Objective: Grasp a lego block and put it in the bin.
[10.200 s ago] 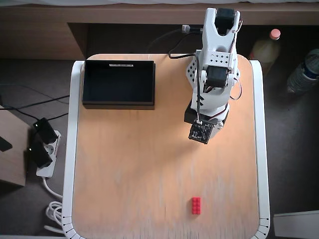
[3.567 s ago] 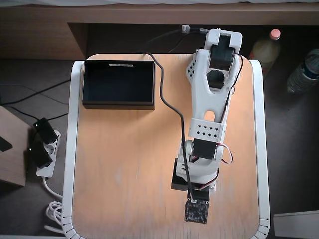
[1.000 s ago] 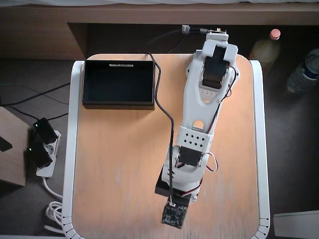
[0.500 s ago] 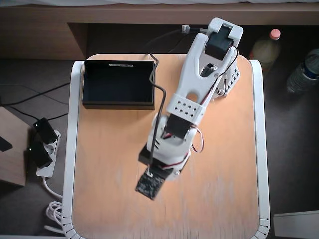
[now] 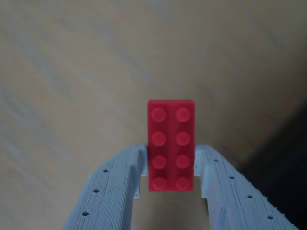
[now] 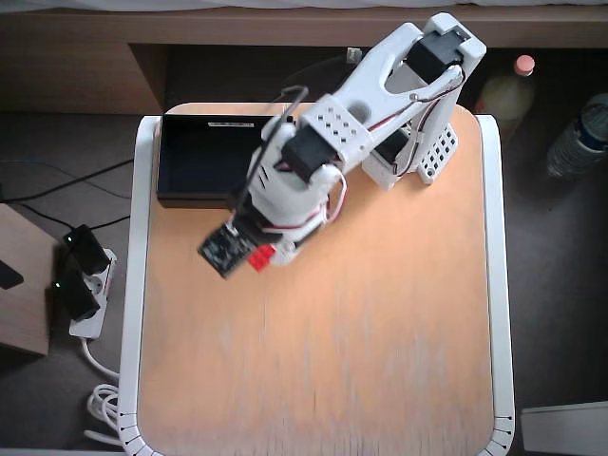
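Red plastic shows between the pale fingers (image 5: pixel 120 187) in the wrist view: the lego block (image 5: pixel 171 145) is clamped by the gripper (image 5: pixel 171 179), above the table (image 6: pixel 380 332), near the bin (image 6: pixel 199 157) at the table's far-left corner in the overhead view.

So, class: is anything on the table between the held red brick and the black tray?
Nothing visible. The small red studded plastic brick sits in the end effector; bare wood lies between it and the shallow black rectangular tray.
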You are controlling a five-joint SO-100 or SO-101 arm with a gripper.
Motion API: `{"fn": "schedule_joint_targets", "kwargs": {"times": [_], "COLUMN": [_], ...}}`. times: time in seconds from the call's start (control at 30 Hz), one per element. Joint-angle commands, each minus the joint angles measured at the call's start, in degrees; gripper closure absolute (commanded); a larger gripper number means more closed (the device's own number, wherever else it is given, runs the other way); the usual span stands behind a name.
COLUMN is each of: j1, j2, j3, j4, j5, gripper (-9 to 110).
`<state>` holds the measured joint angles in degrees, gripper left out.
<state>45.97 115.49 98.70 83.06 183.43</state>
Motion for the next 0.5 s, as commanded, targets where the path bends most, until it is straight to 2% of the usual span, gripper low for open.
{"fn": "schedule_joint_targets", "kwargs": {"times": [0.0, 0.2, 0.47], "j1": [8.09, 18.19, 26.63], "j2": [5.54, 5.54, 3.87], "j3": [-7.56, -7.29, -6.59], "j4": [2.72, 5.62, 6.06], "j5": [2.9, 4.92, 6.94], "gripper": [101, 101, 101]}}
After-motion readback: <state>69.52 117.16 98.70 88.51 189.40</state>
